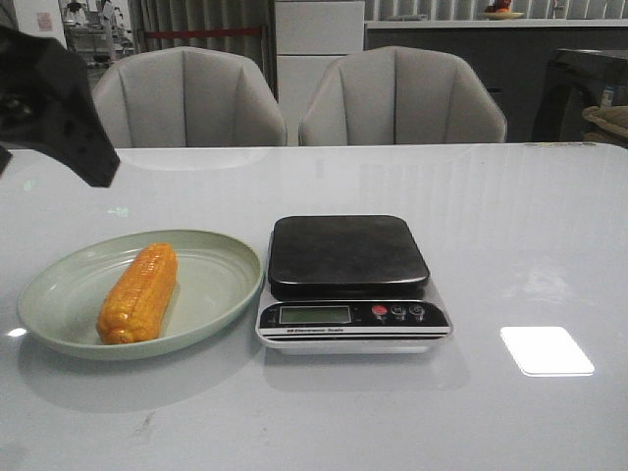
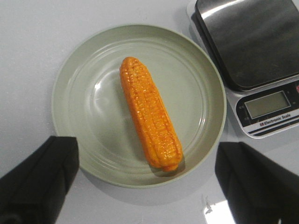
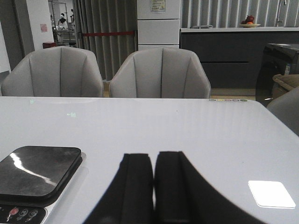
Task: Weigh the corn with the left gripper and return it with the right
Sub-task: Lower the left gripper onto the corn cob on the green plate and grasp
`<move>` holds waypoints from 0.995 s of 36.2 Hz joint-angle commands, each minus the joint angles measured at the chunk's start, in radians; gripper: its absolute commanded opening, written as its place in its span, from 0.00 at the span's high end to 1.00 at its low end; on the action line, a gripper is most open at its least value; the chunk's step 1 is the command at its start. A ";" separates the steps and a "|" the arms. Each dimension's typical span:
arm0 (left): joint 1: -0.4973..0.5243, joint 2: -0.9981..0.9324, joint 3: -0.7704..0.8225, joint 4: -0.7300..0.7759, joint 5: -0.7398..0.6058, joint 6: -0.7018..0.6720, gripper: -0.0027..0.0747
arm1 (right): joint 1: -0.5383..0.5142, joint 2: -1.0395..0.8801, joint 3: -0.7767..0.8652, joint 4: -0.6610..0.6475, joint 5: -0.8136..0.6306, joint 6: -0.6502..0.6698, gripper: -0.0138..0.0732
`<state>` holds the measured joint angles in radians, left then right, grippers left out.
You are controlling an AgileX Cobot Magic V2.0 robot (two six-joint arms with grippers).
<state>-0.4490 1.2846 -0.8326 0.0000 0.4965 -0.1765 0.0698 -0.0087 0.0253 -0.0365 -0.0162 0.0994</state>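
Note:
The orange-yellow corn [image 1: 139, 291] lies on its side in a pale green plate [image 1: 221, 257] on the left of the table. Seen from the left wrist, the corn [image 2: 149, 112] runs slantwise across the plate [image 2: 84, 93]. My left gripper [image 2: 147, 144] hangs above it, open wide, one black finger on each side near the plate's rim, touching nothing. In the front view the left gripper [image 1: 49, 108] is a blurred black shape high at the far left. My right gripper [image 3: 153, 156] is partly open and empty over bare table, to the right of the scale [image 3: 37, 172].
The digital kitchen scale [image 1: 348, 255] stands just right of the plate, its dark platform bare and its display and buttons [image 1: 397, 312] facing me. Two grey chairs [image 1: 402, 98] stand behind the table's far edge. A bright reflection [image 1: 546, 350] lies on the table's right.

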 commanded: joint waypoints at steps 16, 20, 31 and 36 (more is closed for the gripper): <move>-0.016 0.351 -0.152 -0.087 -0.052 -0.022 0.27 | -0.002 -0.020 0.011 -0.001 -0.083 -0.005 0.63; -0.022 0.418 -0.171 -0.100 -0.048 -0.022 0.28 | -0.002 -0.020 0.011 -0.001 -0.083 -0.005 0.63; -0.083 0.462 -0.277 -0.104 -0.024 -0.022 0.77 | -0.002 -0.020 0.011 -0.001 -0.083 -0.005 0.63; -0.105 0.462 -0.368 -0.104 0.012 -0.020 0.79 | -0.002 -0.020 0.011 -0.001 -0.083 -0.005 0.63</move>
<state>-0.5378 1.7884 -1.1190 -0.0914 0.5151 -0.1897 0.0698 -0.0087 0.0253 -0.0365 -0.0162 0.0994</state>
